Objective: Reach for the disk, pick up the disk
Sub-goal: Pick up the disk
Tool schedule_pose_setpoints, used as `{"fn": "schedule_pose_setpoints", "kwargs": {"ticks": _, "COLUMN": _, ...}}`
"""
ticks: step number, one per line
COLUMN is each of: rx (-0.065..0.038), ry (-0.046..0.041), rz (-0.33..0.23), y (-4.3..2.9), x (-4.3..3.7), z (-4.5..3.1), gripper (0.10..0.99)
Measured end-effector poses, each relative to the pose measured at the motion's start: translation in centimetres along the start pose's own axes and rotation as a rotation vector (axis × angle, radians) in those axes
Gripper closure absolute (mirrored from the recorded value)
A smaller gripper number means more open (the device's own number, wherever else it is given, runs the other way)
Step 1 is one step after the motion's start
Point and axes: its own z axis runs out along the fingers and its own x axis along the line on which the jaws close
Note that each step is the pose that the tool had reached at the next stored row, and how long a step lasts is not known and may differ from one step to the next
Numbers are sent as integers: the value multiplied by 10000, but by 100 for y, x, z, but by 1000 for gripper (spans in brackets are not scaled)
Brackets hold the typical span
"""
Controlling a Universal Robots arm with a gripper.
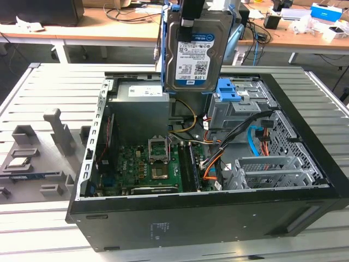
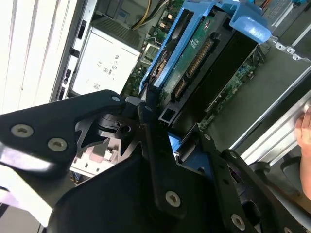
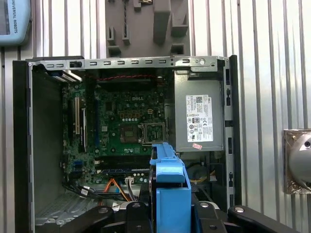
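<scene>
My pincer (image 1: 192, 19) is clenched on the disk (image 1: 193, 54), which hangs upright above the open computer case (image 1: 218, 218). I judge both reach and pick-up done.

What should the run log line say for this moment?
claw: shut on disk | disk: held upright above open computer case | pick: done

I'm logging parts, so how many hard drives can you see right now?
1. The hard drive is held upright by the end effector above the open computer case. Others may be hidden inside the drive cage.
</scene>
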Motion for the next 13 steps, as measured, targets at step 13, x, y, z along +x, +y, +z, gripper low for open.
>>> {"fn": "schedule_pose_setpoints", "kwargs": {"ticks": 13, "rx": 0, "ry": 8, "rz": 1, "y": -5, "x": 172, "z": 4, "gripper": 722}}
